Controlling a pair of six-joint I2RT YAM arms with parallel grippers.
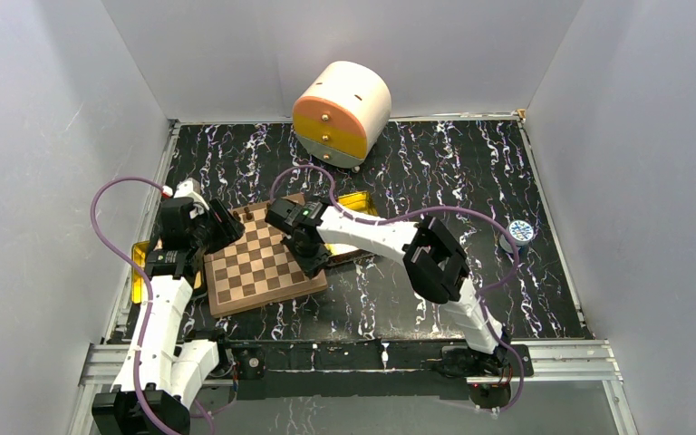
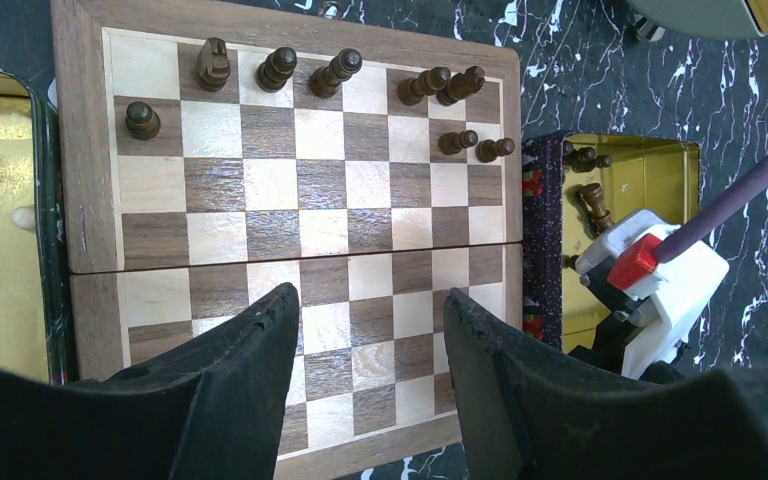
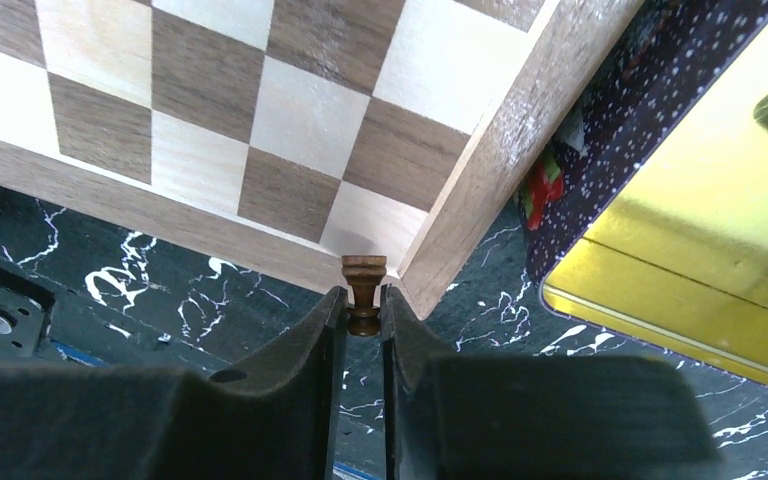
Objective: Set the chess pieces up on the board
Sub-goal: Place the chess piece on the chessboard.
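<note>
While left end effector [image 2: 370,302] gapes empty, right end effector [image 3: 362,305] pinches a piece [image 3: 364,270] at the board [image 3: 482,170] corner.

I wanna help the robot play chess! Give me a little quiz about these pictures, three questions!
1. True or false: the right claw pinches a chess piece near a corner of the board.
2. Pick one: the left claw is A) open and empty, B) shut on a pawn, C) out of sight.
3. Fill the gap: the spare pieces lie in a shiny ___ tin.

Key: 1 true. 2 A. 3 gold.
</note>
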